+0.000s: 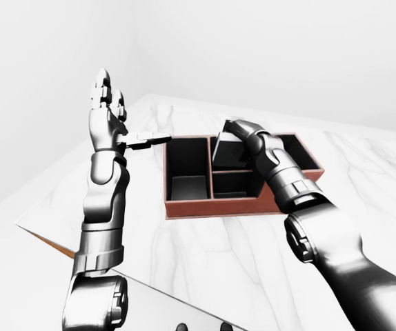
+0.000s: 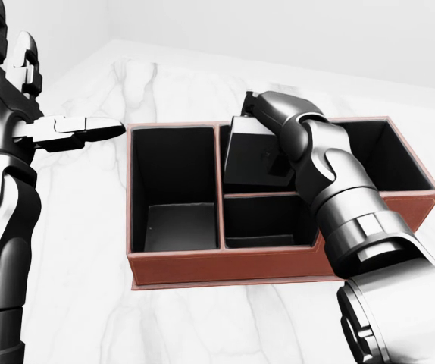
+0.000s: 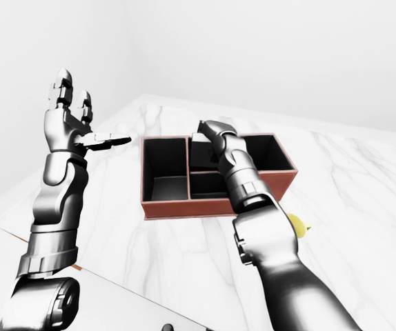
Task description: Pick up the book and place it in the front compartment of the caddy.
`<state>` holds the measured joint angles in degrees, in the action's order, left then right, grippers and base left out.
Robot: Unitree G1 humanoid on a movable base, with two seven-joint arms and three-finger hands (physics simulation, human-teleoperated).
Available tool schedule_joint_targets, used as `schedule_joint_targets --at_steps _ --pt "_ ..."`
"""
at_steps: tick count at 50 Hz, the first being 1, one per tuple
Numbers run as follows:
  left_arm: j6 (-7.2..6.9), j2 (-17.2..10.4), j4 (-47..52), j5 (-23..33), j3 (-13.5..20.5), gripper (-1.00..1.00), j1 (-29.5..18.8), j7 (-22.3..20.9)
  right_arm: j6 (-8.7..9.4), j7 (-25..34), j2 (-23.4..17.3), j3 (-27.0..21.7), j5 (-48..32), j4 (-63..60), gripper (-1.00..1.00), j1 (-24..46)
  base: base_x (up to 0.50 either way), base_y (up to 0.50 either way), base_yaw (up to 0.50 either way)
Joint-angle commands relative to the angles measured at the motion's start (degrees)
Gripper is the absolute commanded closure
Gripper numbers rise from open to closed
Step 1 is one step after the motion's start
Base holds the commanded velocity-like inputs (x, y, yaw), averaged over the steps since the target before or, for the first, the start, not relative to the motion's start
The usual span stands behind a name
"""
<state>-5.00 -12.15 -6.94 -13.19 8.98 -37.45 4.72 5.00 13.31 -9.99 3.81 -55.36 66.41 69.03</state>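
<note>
The brown caddy (image 2: 225, 267) lies on the marble table, divided into several dark compartments. The book (image 2: 249, 158), a dark grey slab, stands tilted in the upper middle compartment in the head view. Its lower edge is down inside the walls. My right hand (image 2: 254, 112) grips the book's top edge from above, and its fingers are mostly hidden behind the wrist and the book. My left hand (image 2: 47, 98) is raised at the view's left, off the caddy's left wall, open and empty, its thumb pointing toward the caddy.
A small yellow object (image 3: 297, 223) lies on the table to the right of my right forearm in the right-eye view. The marble table's edge (image 1: 53, 241) runs diagonally at the lower left of the left-eye view. White walls stand behind the table.
</note>
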Motion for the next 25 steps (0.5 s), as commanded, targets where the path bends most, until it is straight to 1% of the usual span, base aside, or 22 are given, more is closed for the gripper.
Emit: schedule_joint_targets --at_steps 1,25 --pt "0.0 0.0 -0.4 0.0 0.0 -1.0 -0.1 -0.1 0.0 -4.4 1.0 -0.5 -0.2 2.0 1.0 0.4 0.0 0.0 0.0" --pt "0.0 -0.1 -0.4 -0.4 0.1 -1.0 -0.1 0.0 0.0 -7.1 1.2 -0.1 -1.8 2.7 1.0 1.4 0.0 0.0 0.0"
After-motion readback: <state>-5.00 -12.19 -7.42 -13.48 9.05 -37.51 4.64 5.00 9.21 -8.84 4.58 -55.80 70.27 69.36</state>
